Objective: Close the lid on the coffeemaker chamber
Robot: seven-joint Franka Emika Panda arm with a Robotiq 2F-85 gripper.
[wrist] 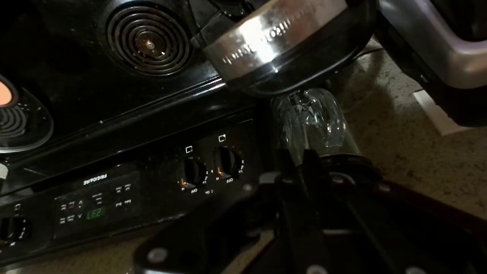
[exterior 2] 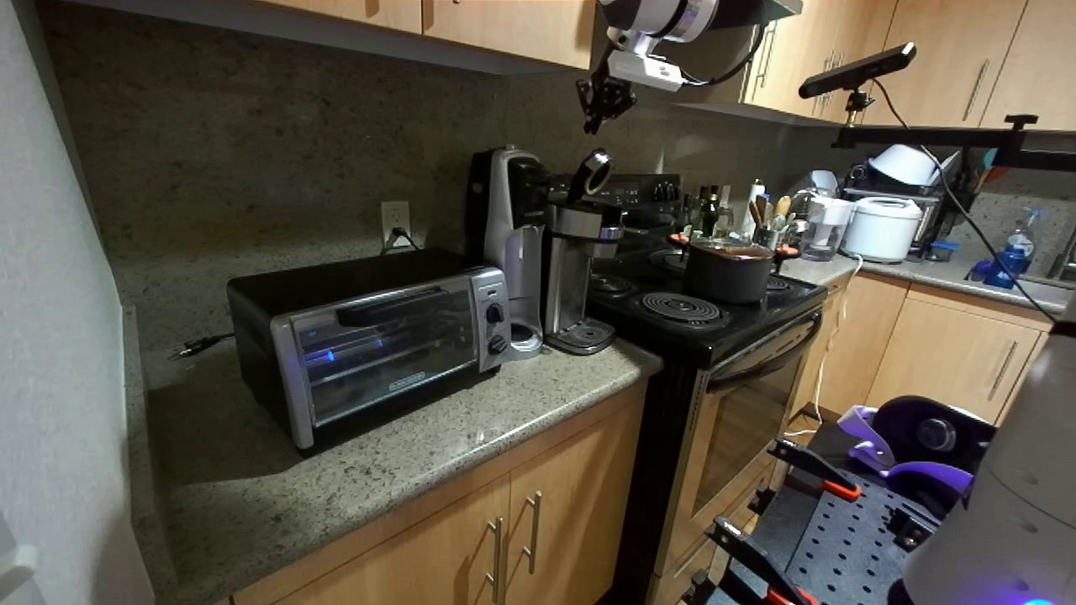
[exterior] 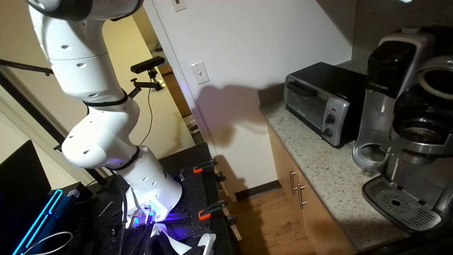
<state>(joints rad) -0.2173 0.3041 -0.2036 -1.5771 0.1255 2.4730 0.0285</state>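
The lid stands raised, tilted up from the coffeemaker chamber, in an exterior view. It has a rounded silver rim and dark edging. In an exterior view the raised lid also shows above the silver-banded chamber. In the wrist view the lid's lettered silver rim is close at the upper middle and hides most of the chamber. My gripper hangs above the lid, apart from it. In the wrist view the gripper is shut and empty, on the wall side of the lid.
A tall single-cup machine stands beside the coffeemaker, then a toaster oven. A stove with a dark pot is on the opposite side. A clear vessel is below my gripper. Cabinets hang overhead.
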